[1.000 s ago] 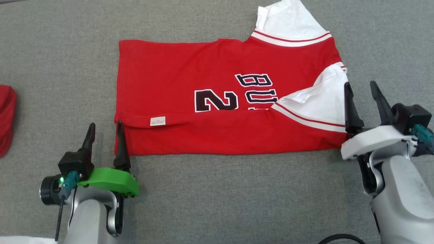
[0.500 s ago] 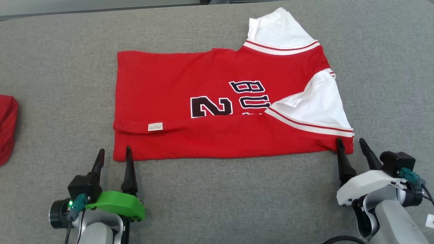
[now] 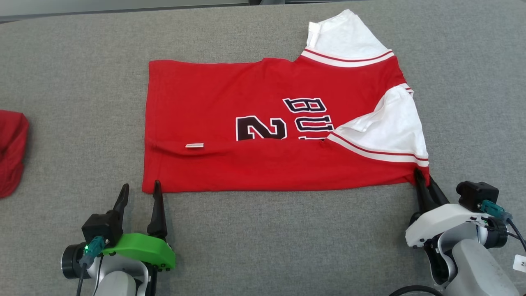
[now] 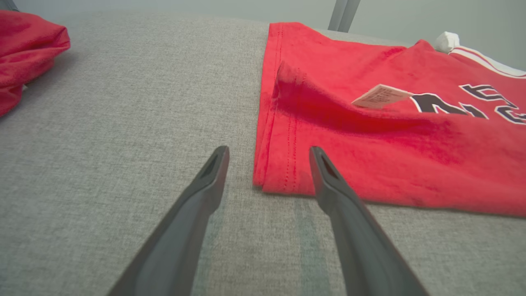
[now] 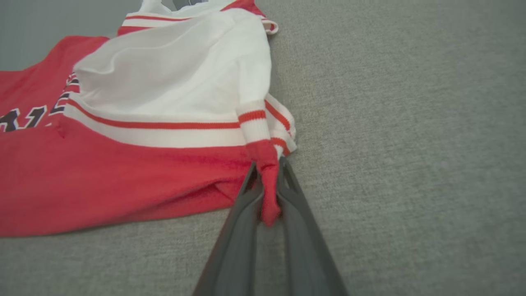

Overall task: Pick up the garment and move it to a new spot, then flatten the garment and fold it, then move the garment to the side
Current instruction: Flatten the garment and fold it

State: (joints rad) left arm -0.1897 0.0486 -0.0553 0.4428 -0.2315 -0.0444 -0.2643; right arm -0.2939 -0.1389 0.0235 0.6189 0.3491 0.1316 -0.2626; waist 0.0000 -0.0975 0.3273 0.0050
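Note:
The garment [image 3: 263,123] is a red jersey with white sleeves and dark lettering, lying partly folded on the grey table [image 3: 74,82]. My right gripper [image 3: 425,183] is shut on the garment's near right corner; the right wrist view shows red cloth [image 5: 267,181] pinched between the fingers. My left gripper [image 3: 140,191] stands open at the near left corner. In the left wrist view the hem corner [image 4: 279,181] lies on the table between the left gripper's fingertips [image 4: 269,154], untouched. A small white label [image 4: 380,96] sticks up from a fold.
Another bundle of red cloth [image 3: 10,152] lies at the left edge of the table, also seen as red cloth [image 4: 24,49] in the left wrist view. Bare grey fabric surface surrounds the garment on the near, left and right sides.
The right gripper has closed on the garment's near right corner. The head camera shifted and both grippers came back toward the near edge of the garment. The left gripper stays open.

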